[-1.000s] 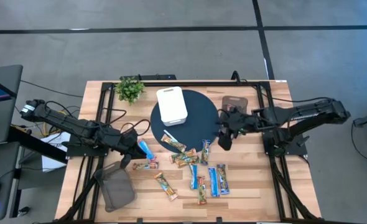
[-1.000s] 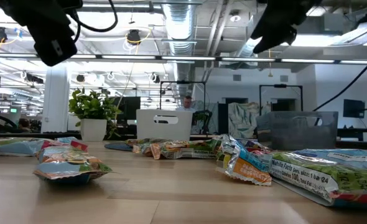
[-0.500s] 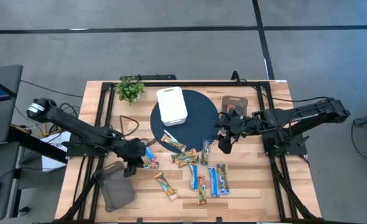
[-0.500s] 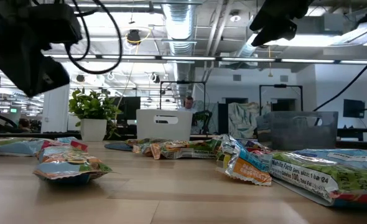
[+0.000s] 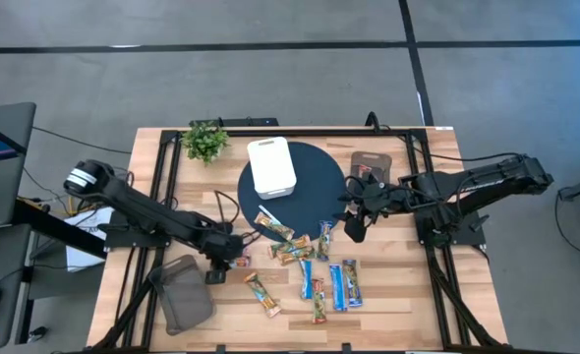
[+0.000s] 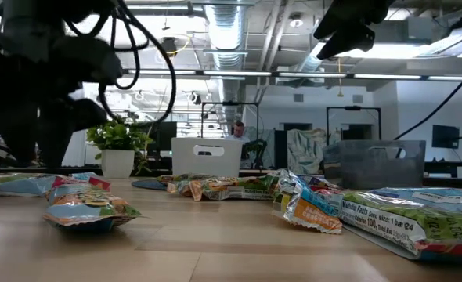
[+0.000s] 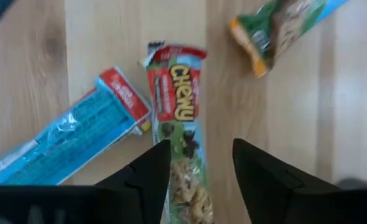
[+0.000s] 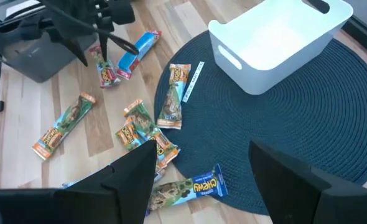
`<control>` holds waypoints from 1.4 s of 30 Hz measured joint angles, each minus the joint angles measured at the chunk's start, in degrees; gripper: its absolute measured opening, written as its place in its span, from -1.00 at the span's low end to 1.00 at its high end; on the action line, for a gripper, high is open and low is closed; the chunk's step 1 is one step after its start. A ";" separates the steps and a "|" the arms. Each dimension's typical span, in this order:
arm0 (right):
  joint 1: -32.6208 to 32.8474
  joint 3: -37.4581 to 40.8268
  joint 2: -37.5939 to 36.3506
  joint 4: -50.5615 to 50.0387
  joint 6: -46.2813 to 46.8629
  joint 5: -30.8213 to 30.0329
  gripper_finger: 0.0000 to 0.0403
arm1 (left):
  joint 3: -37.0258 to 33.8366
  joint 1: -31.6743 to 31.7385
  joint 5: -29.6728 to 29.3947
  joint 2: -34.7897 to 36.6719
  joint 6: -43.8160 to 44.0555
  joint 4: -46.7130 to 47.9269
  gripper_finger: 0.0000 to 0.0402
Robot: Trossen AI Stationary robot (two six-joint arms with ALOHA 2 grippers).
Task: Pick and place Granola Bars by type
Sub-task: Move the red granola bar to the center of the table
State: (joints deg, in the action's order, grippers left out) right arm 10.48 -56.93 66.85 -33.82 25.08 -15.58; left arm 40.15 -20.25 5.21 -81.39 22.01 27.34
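Wooden table (image 5: pixel 388 295), viewed from my remote station: at left, a grey tray (image 5: pixel 184 295). Beside it the left gripper (image 7: pixel 201 163) hangs low with jaws parted, straddling a Chewy bar (image 7: pixel 178 130) without gripping it (a blue bar (image 7: pixel 78 140) lies alongside). Remaining Granola Bars (image 5: pixel 315 270) lie scattered mid-table, below the dark round mat (image 5: pixel 315 192) carrying a white bin (image 5: pixel 271 167). At right, the right gripper (image 5: pixel 355 224) hovers released, holding nothing.
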 joint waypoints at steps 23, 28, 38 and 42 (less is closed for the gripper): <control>0.00 0.00 0.00 -0.26 0.42 0.01 0.23 | 0.03 0.02 -8.28 -3.10 1.00 1.54 -0.27; 0.00 0.00 0.00 -0.33 0.42 0.01 0.23 | 0.01 0.02 -9.49 -3.10 -0.45 1.48 -0.55; 0.02 0.00 0.00 -0.42 0.42 0.01 0.23 | 0.13 0.02 -8.48 -3.04 -1.81 -1.21 -0.85; 0.00 0.00 0.00 -0.42 0.42 0.01 0.23 | 2.63 0.22 -8.71 -3.10 -2.86 -1.91 -0.87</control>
State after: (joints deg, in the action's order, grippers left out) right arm 10.48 -56.93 66.85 -34.24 25.50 -15.57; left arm 42.78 -20.03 -3.50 -84.49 19.15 25.43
